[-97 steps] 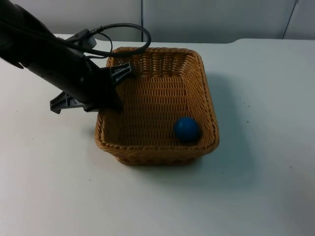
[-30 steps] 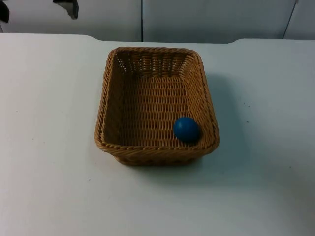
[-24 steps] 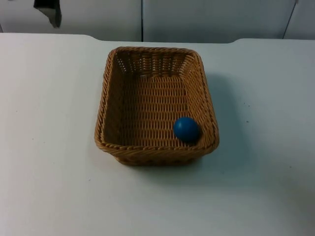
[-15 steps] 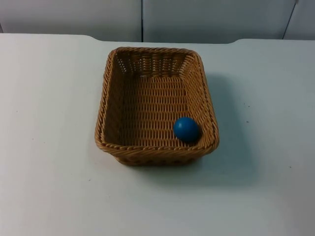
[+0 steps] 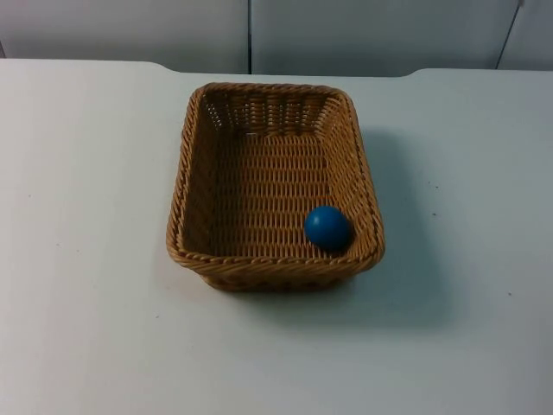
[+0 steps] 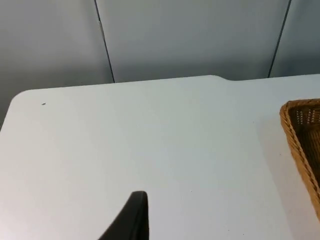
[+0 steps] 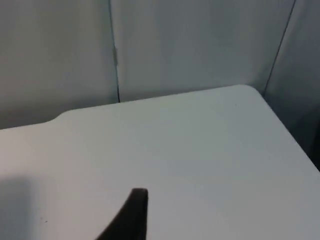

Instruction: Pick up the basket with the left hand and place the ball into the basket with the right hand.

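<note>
A woven brown basket (image 5: 183, 181) stands on the white table near the middle in the top view. A blue ball (image 5: 327, 227) lies inside it, in the near right corner against the wall. In the left wrist view a corner of the basket's rim (image 6: 299, 132) shows beyond bare table, well away from the left gripper's black fingertip (image 6: 133, 216). The right gripper's fingertip (image 7: 131, 212) shows against bare table, well away from the partition wall. Both grippers are open and hold nothing. Both arms stand drawn back from the basket.
White table top (image 5: 86, 259) spreads around the basket on all sides. The grey partition wall (image 5: 346, 35) closes off the far edge. The table's rounded corner (image 6: 22, 97) lies ahead of the left gripper.
The left gripper, still at the upper left corner of the top view a second ago, has drawn back out of it. Basket and ball have stayed where they were.
</note>
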Tool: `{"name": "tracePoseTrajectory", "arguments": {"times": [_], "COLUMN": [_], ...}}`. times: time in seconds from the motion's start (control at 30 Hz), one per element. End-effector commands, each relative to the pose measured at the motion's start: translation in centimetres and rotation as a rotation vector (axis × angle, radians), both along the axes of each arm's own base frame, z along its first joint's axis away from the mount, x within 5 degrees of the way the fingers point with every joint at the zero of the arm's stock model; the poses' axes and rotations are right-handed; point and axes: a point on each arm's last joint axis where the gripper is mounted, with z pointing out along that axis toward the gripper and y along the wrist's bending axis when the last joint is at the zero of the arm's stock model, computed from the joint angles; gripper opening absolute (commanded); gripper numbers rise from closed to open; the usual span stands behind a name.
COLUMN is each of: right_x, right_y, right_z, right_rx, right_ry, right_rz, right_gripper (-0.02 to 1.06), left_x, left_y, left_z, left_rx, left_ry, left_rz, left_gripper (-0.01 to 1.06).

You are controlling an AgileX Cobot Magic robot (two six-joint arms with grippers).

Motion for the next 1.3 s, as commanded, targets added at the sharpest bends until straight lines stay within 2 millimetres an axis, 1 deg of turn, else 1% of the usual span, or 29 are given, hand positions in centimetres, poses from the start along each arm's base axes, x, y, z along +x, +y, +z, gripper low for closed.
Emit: {"name": "tracePoseTrajectory", "arguments": {"times": [0.0,0.07,0.1,0.13,0.2,0.27,0.3,0.33,0.4,0.47,0.5,0.53,0.6,0.67,0.7,0.77,0.83,0.87,0.97,1.03,1.07,1.2,1.23,1.27], "right_x": [-2.2,-4.3,-5.4,-5.4,-7.5,-9.2,-9.2,-10.0,-11.1,-11.9,-12.0,-12.0,-12.1,-11.9,-11.9,-11.3,-11.0,-11.0,-10.3,-9.9,-9.9,-9.5,-9.5,-9.5], "right_y": [-0.1,-0.2,-0.1,-0.1,0.2,0.7,0.7,0.9,0.9,0.9,1.1,1.1,1.2,1.4,1.4,1.6,1.8,1.8,2.2,2.4,2.4,2.4,2.4,2.4], "right_z": [-0.3,-0.8,-0.8,-0.8,-1.2,-1.1,-1.1,-1.0,-1.2,-2.0,-2.5,-2.5,-4.0,-5.2,-5.2,-6.1,-6.6,-6.6,-7.5,-8.1,-8.1,-8.7,-8.7,-8.7], "right_rx": [0.034,0.087,0.073,0.073,0.033,-0.016,-0.016,-0.025,-0.031,-0.019,-0.014,-0.014,0.001,0.016,0.016,0.027,-0.002,-0.002,0.024,0.035,0.035,0.033,0.033,0.033], "right_ry": [0.003,0.033,0.041,0.041,0.035,-0.039,-0.039,-0.088,-0.132,-0.147,-0.153,-0.153,-0.162,-0.148,-0.148,-0.114,-0.095,-0.095,-0.083,-0.07,-0.07,-0.053,-0.053,-0.053], "right_rz": [-0.006,0.006,0.043,0.043,0.157,0.269,0.269,0.308,0.333,0.344,0.36,0.36,0.374,0.387,0.387,0.395,0.418,0.418,0.446,0.455,0.455,0.452,0.452,0.452], "right_gripper": [1.03,1.03,1.03,1.03,1.03,1.03,1.03,1.03,1.03,1.03,1.03,1.03,1.03,1.03,1.03,1.03,1.03,1.03,1.03,1.03,1.03,1.03,1.03,1.03], "left_x": [-1.4,-2.9,-3.7,-3.7,-5.1,-6.1,-6.1,-6.5,-7.1,-8.0,-8.3,-8.3,-9.5,-10.4,-10.4,-11.0,-11.3,-11.3,-11.4,-11.3,-11.3,-10.8,-10.8,-10.8], "left_y": [0.3,0.7,0.9,0.9,1.2,1.2,1.2,1.2,1.0,0.9,1.0,1.0,1.2,1.5,1.5,1.8,1.8,1.8,1.7,1.7,1.7,1.3,1.3,1.3], "left_z": [-0.2,-0.1,-0.1,-0.1,0.0,-0.2,-0.2,-0.4,-1.4,-2.6,-3.3,-3.3,-4.0,-4.6,-4.6,-4.9,-5.0,-5.0,-5.3,-5.8,-5.8,-8.2,-8.2,-8.7], "left_rx": [-0.036,-0.048,-0.055,-0.055,-0.045,-0.029,-0.029,-0.027,-0.039,-0.037,-0.028,-0.028,-0.035,-0.04,-0.04,-0.028,-0.015,-0.015,-0.002,-0.029,-0.029,-0.036,-0.036,-0.044], "left_ry": [-0.007,-0.019,-0.031,-0.031,-0.044,-0.046,-0.046,-0.051,-0.042,-0.047,-0.06,-0.06,-0.134,-0.154,-0.154,-0.168,-0.184,-0.184,-0.158,-0.127,-0.127,-0.053,-0.053,-0.041], "left_rz": [0.002,0.005,-0.004,-0.004,-0.028,-0.068,-0.068,-0.093,-0.135,-0.172,-0.187,-0.187,-0.202,-0.198,-0.198,-0.197,-0.21,-0.21,-0.231,-0.219,-0.219,-0.23,-0.23,-0.232], "left_gripper": [1.05,1.05,1.05,1.05,1.05,1.05,1.05,1.05,1.05,1.05,1.05,1.05,1.05,1.05,1.05,1.05,1.05,1.05,1.05,1.05,1.05,1.05,1.05,1.05]}}
